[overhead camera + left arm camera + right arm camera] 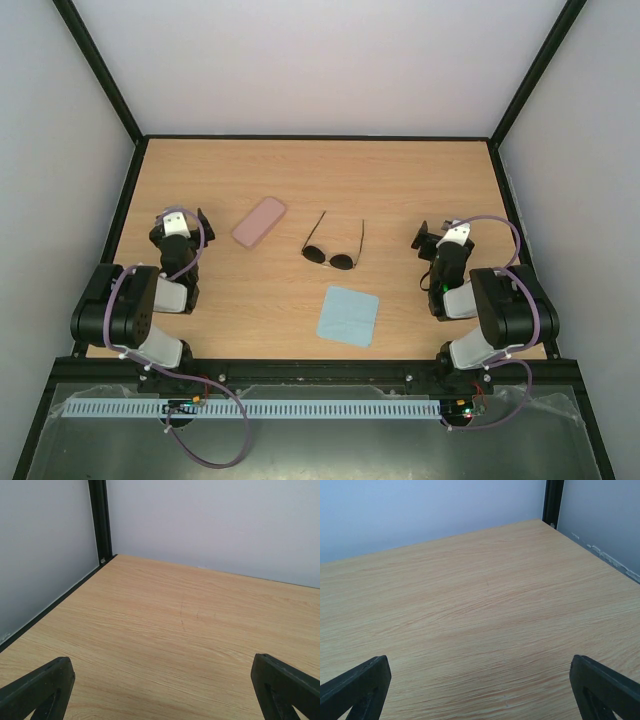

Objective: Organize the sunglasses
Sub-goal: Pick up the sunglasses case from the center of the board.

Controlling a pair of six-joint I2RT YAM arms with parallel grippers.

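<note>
The sunglasses [332,250] lie in the middle of the wooden table in the top view, two round dark lenses toward me and thin temple arms pointing away, unfolded. A closed pink case [260,220] lies to their left. A light blue cloth [348,315] lies flat in front of them. My left gripper [180,214] rests at the left, apart from the case, open and empty. My right gripper [441,231] rests at the right, open and empty. Both wrist views show only bare wood between wide-apart fingertips [42,687] [602,687]; the sunglasses are out of view there.
White walls with black frame posts [100,75] enclose the table on three sides. The table's far edge [320,138] runs along the back wall. A black rail [320,370] and cable tray lie at the near edge behind the arm bases.
</note>
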